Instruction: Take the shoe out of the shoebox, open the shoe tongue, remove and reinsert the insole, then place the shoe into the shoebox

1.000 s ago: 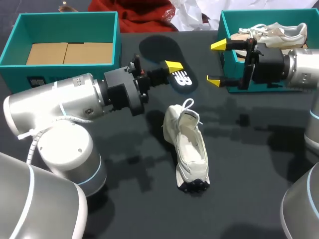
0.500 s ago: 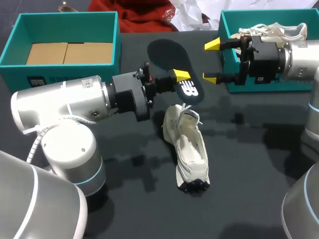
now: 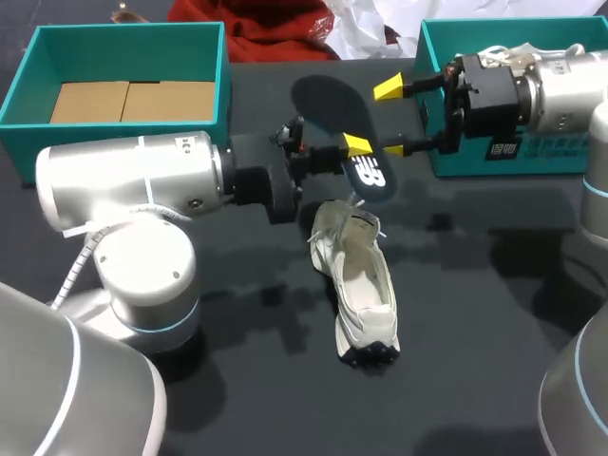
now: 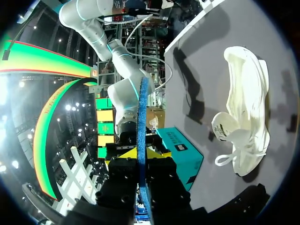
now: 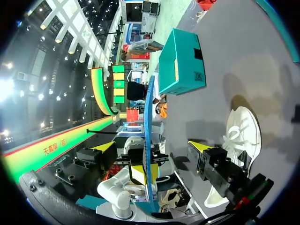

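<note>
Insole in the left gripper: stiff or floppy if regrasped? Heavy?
Probably light and fairly stiff: the insole, held edge-on by the left gripper, shows a straight thin edge with no droop. Being so thin, it would likely flex if pushed on its flat face.

A white logo is printed on one end of the dark blue flat insole; it is not transcribed. A black label with white print is carried on the front wall of the right teal cardboard shoebox, too small to be read. A black patch with tiny white print is seen on the left teal cardboard box; a code square is made out beside it in the right wrist view.
</note>
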